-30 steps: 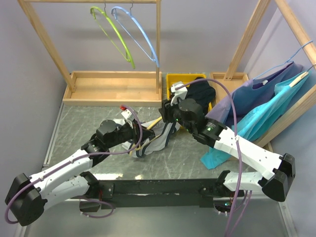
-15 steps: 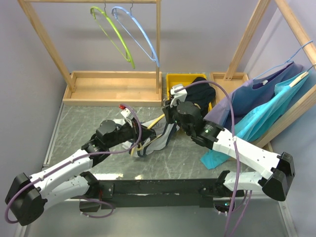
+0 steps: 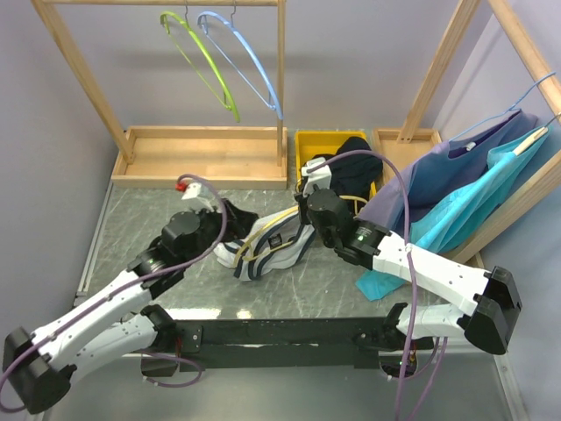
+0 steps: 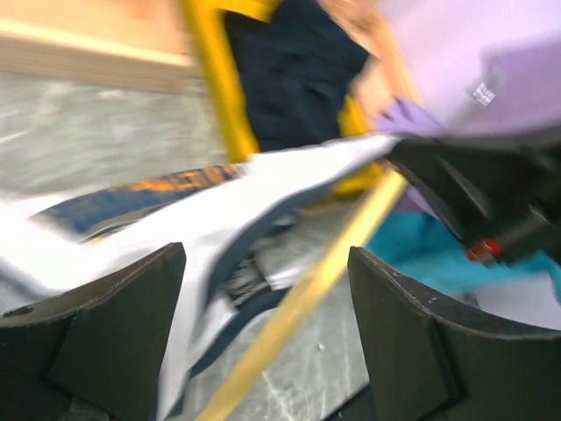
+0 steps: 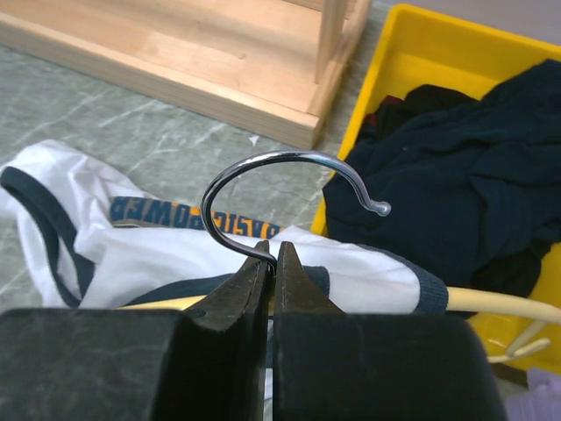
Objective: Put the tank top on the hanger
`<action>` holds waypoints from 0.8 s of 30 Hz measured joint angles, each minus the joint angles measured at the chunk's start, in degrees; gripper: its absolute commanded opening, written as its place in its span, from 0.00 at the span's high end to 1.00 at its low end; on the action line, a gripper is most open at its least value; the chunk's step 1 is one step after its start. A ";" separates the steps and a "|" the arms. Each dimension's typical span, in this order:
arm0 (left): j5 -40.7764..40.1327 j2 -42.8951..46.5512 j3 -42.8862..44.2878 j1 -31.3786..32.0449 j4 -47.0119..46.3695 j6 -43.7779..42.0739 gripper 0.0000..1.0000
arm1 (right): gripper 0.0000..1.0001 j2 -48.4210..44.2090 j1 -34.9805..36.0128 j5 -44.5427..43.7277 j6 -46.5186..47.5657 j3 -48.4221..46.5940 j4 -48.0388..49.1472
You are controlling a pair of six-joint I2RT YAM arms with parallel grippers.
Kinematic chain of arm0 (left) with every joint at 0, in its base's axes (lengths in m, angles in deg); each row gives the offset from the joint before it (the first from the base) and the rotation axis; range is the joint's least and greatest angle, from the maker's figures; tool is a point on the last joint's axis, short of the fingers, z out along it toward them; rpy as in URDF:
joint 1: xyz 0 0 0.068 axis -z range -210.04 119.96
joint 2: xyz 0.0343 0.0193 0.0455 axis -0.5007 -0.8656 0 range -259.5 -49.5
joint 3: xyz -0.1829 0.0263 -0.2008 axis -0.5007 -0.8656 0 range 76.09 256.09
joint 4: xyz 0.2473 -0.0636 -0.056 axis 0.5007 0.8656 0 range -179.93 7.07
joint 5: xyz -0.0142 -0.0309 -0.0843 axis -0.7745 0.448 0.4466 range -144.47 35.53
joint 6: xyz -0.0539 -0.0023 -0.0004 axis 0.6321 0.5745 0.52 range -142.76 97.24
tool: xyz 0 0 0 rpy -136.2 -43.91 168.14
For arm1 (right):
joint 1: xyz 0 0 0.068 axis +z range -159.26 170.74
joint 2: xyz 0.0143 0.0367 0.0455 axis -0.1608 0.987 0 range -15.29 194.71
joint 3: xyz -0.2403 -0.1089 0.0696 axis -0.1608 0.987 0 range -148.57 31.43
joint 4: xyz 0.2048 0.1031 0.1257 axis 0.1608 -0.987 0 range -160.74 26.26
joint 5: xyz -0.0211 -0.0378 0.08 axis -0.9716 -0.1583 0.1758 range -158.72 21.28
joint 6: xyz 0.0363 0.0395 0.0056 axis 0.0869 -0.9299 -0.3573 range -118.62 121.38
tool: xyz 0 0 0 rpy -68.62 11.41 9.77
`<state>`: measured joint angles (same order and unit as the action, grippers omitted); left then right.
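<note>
The white tank top (image 3: 279, 248) with navy trim lies crumpled on the table, draped over the yellow hanger (image 3: 262, 231). My right gripper (image 5: 272, 256) is shut on the hanger's metal hook (image 5: 230, 172), just above the shirt's neck (image 5: 368, 285). In the top view the right gripper (image 3: 306, 210) sits at the shirt's far right end. My left gripper (image 4: 267, 263) is open, a little back from the cloth. One yellow hanger arm (image 4: 302, 294) runs between its fingers (image 4: 118, 320) without touching them. The tank top (image 4: 223, 210) is blurred ahead of it. From above, the left gripper (image 3: 237, 219) is at the shirt's left edge.
A yellow bin (image 3: 312, 140) with a black garment (image 3: 355, 167) stands behind the shirt. A wooden rack base (image 3: 202, 158) lies at the back left, with lime-green (image 3: 203, 61) and light-blue (image 3: 250, 61) hangers on its rail. Blue and teal garments (image 3: 465, 193) hang at the right.
My left gripper has opened, let go and drawn back to the left. My right gripper has shut on the hanger's hook. The tank top lies more spread out along the hanger.
</note>
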<state>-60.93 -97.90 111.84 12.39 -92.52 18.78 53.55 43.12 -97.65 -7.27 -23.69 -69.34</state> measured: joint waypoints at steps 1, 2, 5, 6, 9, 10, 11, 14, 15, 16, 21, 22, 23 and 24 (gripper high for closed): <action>-3.17 1.77 0.00 -0.02 3.28 1.44 0.22 | 1.00 0.00 0.20 -0.72 0.00 0.39 0.11; -5.42 3.37 0.00 -0.04 5.75 2.38 0.23 | 1.00 0.00 0.33 -1.36 0.13 0.79 0.35; -10.62 9.16 -1.05 -0.04 11.63 5.57 0.27 | 1.00 0.00 0.74 -2.32 0.55 1.66 0.63; -11.56 11.19 -2.05 -0.04 12.90 6.43 0.30 | 1.00 0.00 0.74 -2.36 0.70 1.88 0.79; -11.78 16.06 -6.01 -0.04 15.80 7.89 0.39 | 1.00 -0.20 0.74 -2.05 1.20 2.16 1.11; -10.80 16.41 -7.41 -0.04 16.33 7.96 0.42 | 1.00 -0.50 0.74 -1.86 1.33 2.38 1.40; -9.75 16.13 -8.48 -0.07 16.92 8.17 0.43 | 1.00 -0.94 0.74 -1.64 1.53 2.78 1.95; -5.22 12.55 -11.50 -0.07 17.59 8.57 0.44 | 1.00 -2.14 0.74 -1.46 1.95 3.39 2.43; -3.78 11.15 -12.37 -0.07 17.25 8.66 0.43 | 1.00 -2.36 0.74 -1.49 2.05 3.39 2.54; -2.21 9.31 -13.44 -0.07 16.57 8.79 0.39 | 1.00 -2.40 0.74 -1.51 2.23 3.39 2.62; 3.45 2.14 -16.41 -0.09 11.50 8.90 0.36 | 1.00 -2.40 0.74 -1.49 2.43 3.39 2.40; 4.57 0.92 -16.63 -0.09 9.97 8.90 0.37 | 1.00 -2.40 0.74 -1.49 2.47 3.39 2.38; 5.68 -0.09 -16.72 -0.09 8.59 8.87 0.38 | 1.00 -2.40 0.74 -1.49 2.43 3.39 2.38; 6.69 -0.87 -16.74 -0.09 7.19 8.83 0.39 | 1.00 -2.40 0.74 -1.51 2.38 3.39 2.40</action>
<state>-54.24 -98.78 95.10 12.30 -85.33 27.61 51.15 43.87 -99.15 -4.88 -20.30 -66.94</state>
